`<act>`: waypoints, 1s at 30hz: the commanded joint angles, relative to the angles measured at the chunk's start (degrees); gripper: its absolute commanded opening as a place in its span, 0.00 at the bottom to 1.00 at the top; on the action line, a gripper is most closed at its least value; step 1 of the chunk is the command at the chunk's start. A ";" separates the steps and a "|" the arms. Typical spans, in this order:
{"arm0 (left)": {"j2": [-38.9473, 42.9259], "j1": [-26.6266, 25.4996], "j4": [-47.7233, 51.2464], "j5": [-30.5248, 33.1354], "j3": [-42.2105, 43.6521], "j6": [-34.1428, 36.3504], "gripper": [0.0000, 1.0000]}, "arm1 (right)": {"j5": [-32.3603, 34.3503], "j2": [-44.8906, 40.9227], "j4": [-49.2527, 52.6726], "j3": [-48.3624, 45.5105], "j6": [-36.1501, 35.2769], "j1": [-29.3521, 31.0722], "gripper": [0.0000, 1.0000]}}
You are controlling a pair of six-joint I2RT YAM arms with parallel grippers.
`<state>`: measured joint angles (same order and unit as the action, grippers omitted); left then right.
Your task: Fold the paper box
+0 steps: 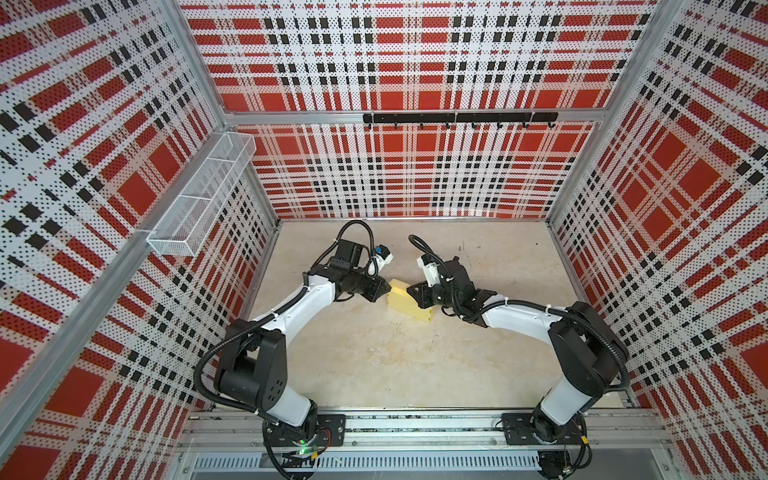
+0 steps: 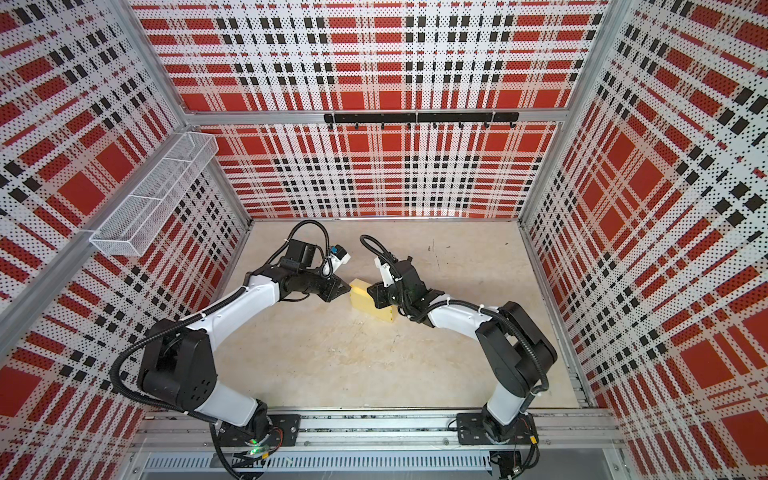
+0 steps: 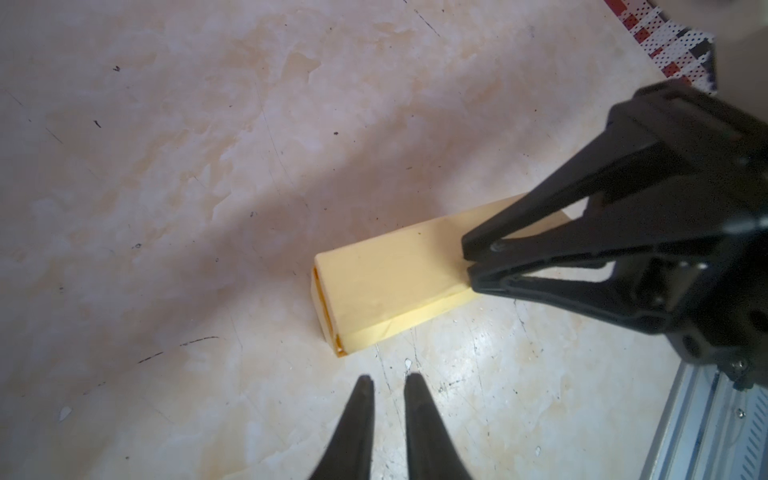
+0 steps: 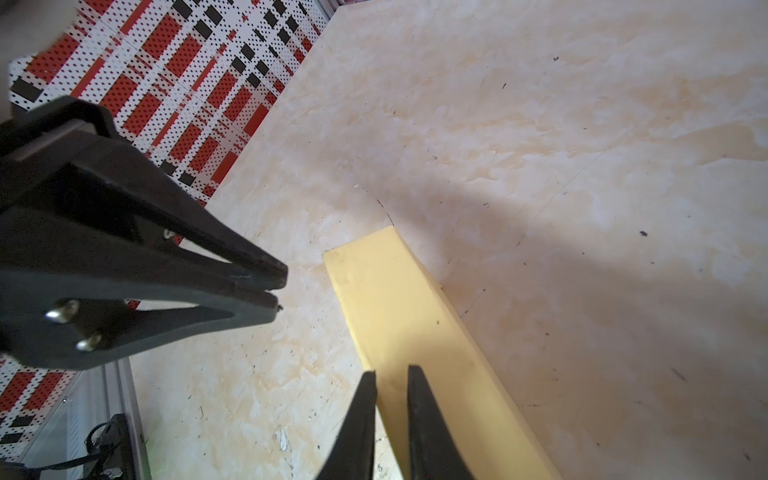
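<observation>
The paper box (image 1: 398,297) (image 2: 359,295) lies folded on the table's middle, a pale yellow flat rectangular block; in the left wrist view its end (image 3: 328,311) shows tucked layers. My left gripper (image 1: 386,288) (image 3: 388,378) hovers just off that end, jaws a narrow gap apart with only table between them. My right gripper (image 1: 410,289) (image 4: 392,372) is over the box's top (image 4: 399,299). Its tips (image 3: 467,264) rest at the top's long edge, a small gap apart, with nothing pinched between them. Its body hides the box's right part in both top views.
Plaid perforated walls enclose the beige table (image 1: 374,361) on three sides. A white wire basket (image 1: 203,195) hangs on the left wall and a black hook rail (image 1: 459,118) on the back wall. The arm bases stand on an aluminium rail (image 1: 415,428) at the front.
</observation>
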<state>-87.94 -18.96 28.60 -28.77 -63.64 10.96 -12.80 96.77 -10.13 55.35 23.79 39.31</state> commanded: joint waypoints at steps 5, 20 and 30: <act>0.84 0.75 2.24 -3.28 -3.72 -0.45 0.13 | 1.21 2.39 3.16 -2.85 0.73 0.20 0.17; -9.53 -2.57 6.71 -0.12 -11.51 -0.08 0.08 | 1.47 2.32 0.94 -4.75 1.02 0.30 0.16; -11.01 -2.76 5.46 2.23 -8.83 1.08 0.05 | 1.63 2.65 -0.77 -5.77 0.89 0.44 0.16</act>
<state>-97.93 -21.39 33.89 -28.03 -73.54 11.16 -11.70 96.79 -15.53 52.03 24.23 39.31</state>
